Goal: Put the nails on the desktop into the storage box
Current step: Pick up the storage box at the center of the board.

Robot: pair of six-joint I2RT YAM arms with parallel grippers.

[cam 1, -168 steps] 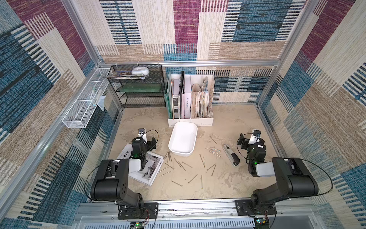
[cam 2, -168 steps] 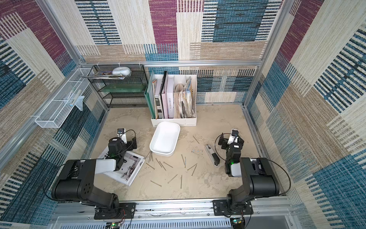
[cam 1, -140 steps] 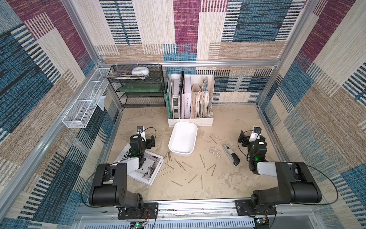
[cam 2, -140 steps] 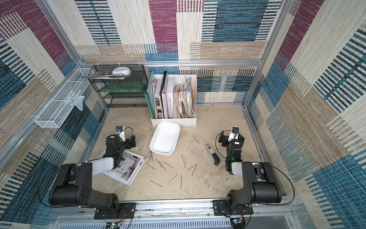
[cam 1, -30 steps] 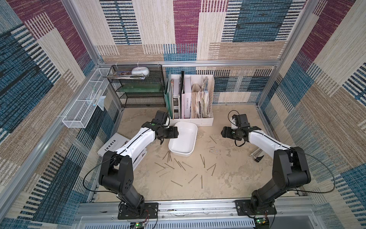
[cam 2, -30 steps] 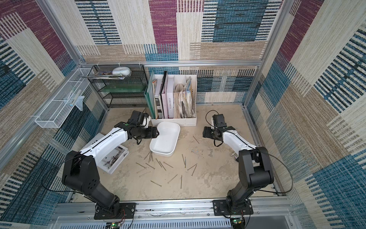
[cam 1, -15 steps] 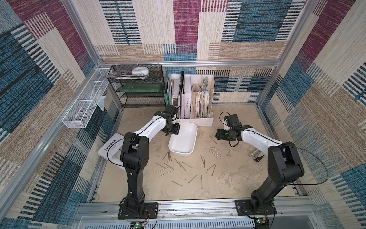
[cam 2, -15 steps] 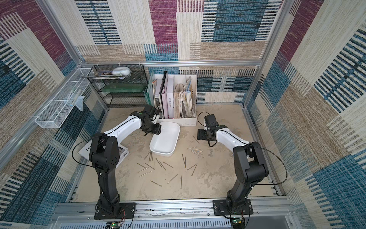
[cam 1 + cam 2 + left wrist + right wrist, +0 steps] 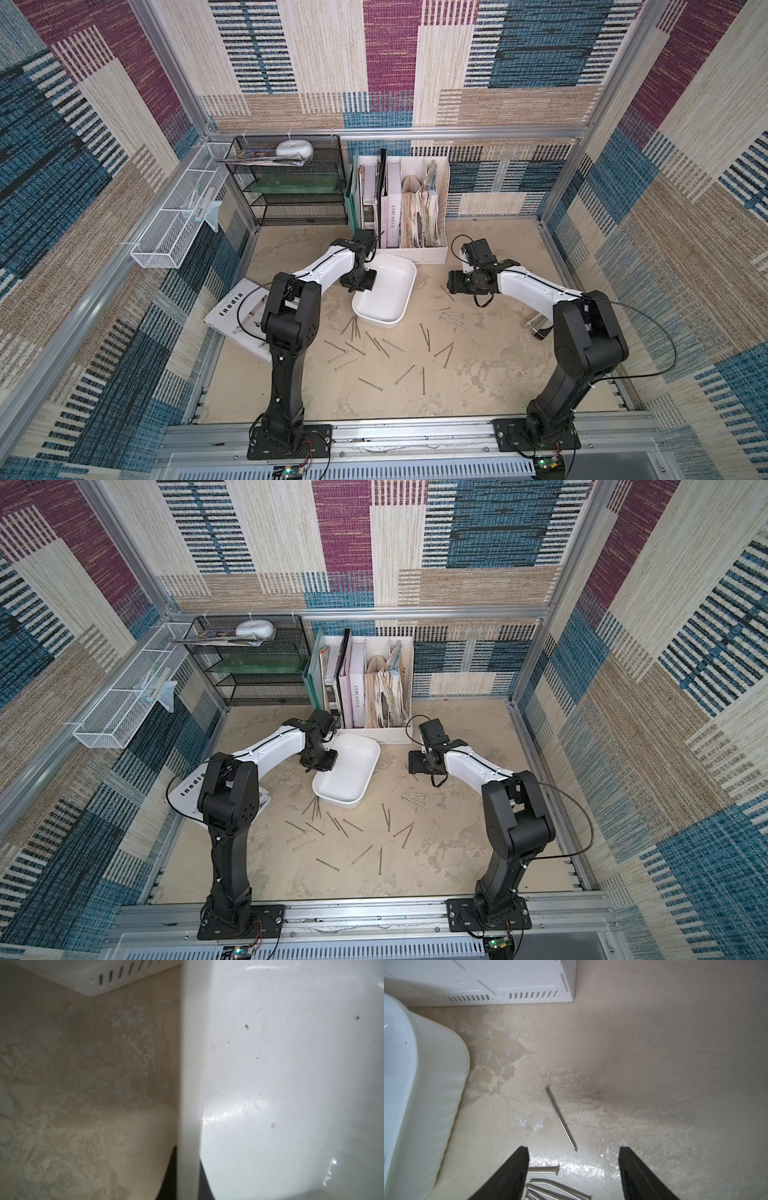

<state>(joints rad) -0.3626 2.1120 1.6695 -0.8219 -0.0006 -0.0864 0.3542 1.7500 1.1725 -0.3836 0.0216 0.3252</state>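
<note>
Both arms are now reaching out to the storage box [image 9: 386, 291], having left their folded poses. In front of the box, the nails [image 9: 376, 345] are lying scattered on the desktop [image 9: 498, 365], and none is showing inside it. At the box's left wall, the left gripper [image 9: 360, 284] is clamping the rim. Right of the box, the right gripper [image 9: 573, 1150] is hovering, jaws apart, over a single nail [image 9: 559, 1119]. The first pick seems to be starting. Next it is calling for a descent astride that thin shank, then a firm close.
</note>
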